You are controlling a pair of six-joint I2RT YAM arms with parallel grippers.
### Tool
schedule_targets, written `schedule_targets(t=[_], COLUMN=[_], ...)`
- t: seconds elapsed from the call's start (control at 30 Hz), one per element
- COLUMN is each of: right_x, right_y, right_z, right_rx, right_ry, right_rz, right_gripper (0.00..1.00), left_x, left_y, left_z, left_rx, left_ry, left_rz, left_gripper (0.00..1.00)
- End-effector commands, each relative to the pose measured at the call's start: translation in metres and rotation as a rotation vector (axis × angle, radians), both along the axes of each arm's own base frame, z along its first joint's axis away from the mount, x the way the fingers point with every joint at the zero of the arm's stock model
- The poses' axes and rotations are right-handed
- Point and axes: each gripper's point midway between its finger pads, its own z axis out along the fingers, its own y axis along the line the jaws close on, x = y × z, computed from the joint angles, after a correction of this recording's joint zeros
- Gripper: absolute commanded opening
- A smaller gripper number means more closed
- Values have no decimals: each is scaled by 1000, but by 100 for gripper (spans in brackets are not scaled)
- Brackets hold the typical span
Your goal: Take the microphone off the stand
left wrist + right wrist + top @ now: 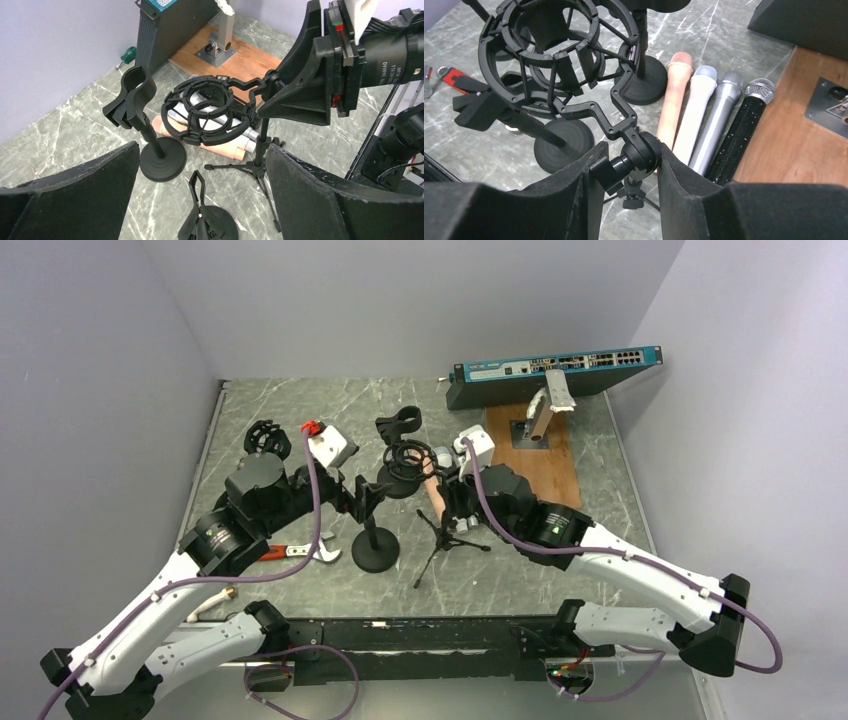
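The cradle (pixel 566 70) is a black plastic ring within a ring, joined by thin struts, with a zigzag bracket running down to a round knuckle on top of a thin-legged tripod stand (pixel 450 540). The right gripper (pixel 629 170) has its foam-textured black jaws clamped on the cradle at that knuckle. The left gripper (pixel 200 165) faces the cradle from the opposite side, its jaws wide apart and touching nothing.

Four microphones lie flat on the table (pixel 65 135), side by side and touching, just right of the cradle with their heads pointing away from the arms. Nearest it is a matte peach microphone (pixel 671 100), then a white microphone (pixel 694 110) with a bluish mesh head, a silver microphone (pixel 719 115), and a black glittery microphone (pixel 744 130). The table has a grey, marble-veined surface.

Left of the cradle stands a clip stand (pixel 135 100), a matte black fork on a thin post with a round, flat base. Beyond the microphones lies a wooden board (pixel 794 145) with a bolted metal plate. Right of the cradle in the left wrist view, a black motor cylinder (pixel 395 55) reads "DAMIAO" in white letters.
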Motion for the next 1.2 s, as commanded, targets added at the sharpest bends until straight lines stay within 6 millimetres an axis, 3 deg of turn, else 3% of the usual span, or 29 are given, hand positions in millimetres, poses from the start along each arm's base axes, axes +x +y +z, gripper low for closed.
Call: schedule_targets(t=[0.0,0.1,0.23,0.33,0.47,0.6,0.73,0.9,1.03,1.17], right_x=[-9,-12,-16,-17,-21,-30,-42,-25,-19,-16], right_y=[13,14,8,5,5,15,27,7,11,15], right_z=[-29,-21,0,12,25,36,69,90,78,28], right_rx=[-20,14,81,106,136,182,280,300,255,144], right_ry=[111,100,56,41,32,40,36,-15,-2,83], right_rz=[38,56,62,57,74,143,221,81,73,54], right_gripper=[40,55,83,92,97,99,99,98,85,76], left_x=[-4,-4,-4,-4,-3,-3,-3,-3,-2,-2], left_y=[6,5,5,6,5,4,5,5,5,7], left_z=[25,25,26,25,24,23,24,24,23,24], left_rx=[-54,-54,-53,-55,-54,-52,-55,-56,-52,-53], left_ry=[-52,-49,-50,-53,-49,-46,-50,-51,-48,-50], left_rz=[17,12,11,15,14,13,15,13,21,28], left_gripper=[99,99,99,99,99,99,99,99,99,99])
